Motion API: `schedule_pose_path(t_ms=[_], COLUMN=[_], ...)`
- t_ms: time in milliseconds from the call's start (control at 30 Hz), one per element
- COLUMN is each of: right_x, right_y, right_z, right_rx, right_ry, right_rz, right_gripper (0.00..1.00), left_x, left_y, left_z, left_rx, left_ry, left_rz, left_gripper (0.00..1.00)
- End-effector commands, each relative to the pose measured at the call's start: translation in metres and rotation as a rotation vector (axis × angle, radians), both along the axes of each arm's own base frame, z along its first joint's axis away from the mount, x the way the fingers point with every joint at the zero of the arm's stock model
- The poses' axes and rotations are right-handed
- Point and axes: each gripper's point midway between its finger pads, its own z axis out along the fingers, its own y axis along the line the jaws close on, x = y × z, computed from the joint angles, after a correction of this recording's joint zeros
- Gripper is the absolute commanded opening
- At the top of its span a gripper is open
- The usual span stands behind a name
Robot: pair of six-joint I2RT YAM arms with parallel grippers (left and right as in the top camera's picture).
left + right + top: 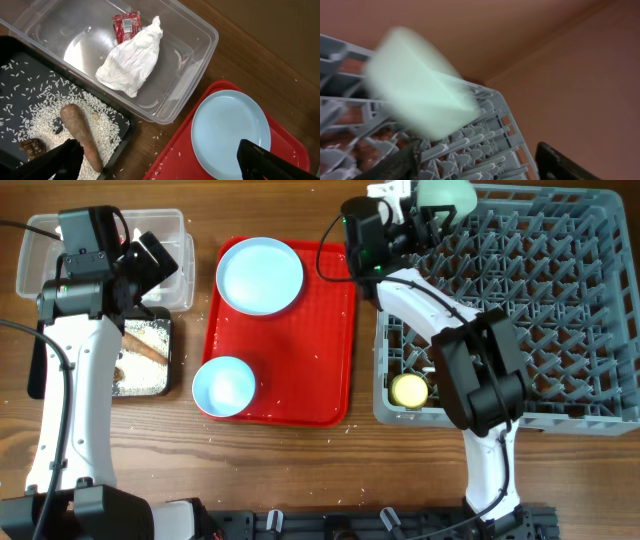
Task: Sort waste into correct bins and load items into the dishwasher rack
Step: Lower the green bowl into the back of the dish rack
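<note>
My left gripper [160, 167] is open and empty above the table, between the black tray [15, 55] and the red tray. The black tray holds rice [50, 100], a brown stick [80, 132] and a brown lump [32, 146]. The clear tub [200, 60] holds crumpled white paper [132, 60] and a red wrapper [126, 25]. My right gripper [480, 167] is open over the grey rack's [560, 300] far left corner. The pale green bowl [415, 95] is blurred just beyond its fingers. A yellow cup [409, 390] sits in the rack. The spoon is not clearly visible.
The red tray [310, 360] lies between the bins and the rack. It holds the pale blue plate [260, 274] at the back and the pale blue bowl [223, 386] at the front left. Loose rice grains lie on the wood beside the black tray.
</note>
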Motion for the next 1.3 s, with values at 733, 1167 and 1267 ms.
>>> schedule_pose_path(t_ms=[733, 1167, 1267], right_x=[-0.030, 0.009, 0.012], right_y=[0.017, -0.045, -0.053], right_z=[0.132, -0.022, -0.042], right_rx=[1.204, 1.495, 1.488], right_ry=[-0.397, -0.257, -0.245], right_rz=[0.327, -0.032, -0.064], right_gripper=[0.72, 0.60, 0.60], left_x=[0.001, 0.001, 0.001], left_y=[0.002, 0.002, 0.002], left_z=[0.004, 0.004, 0.004], left_rx=[-0.005, -0.005, -0.005], left_ry=[-0.012, -0.012, -0.012], left_rz=[0.011, 0.011, 0.011], left_gripper=[1.00, 1.00, 1.00])
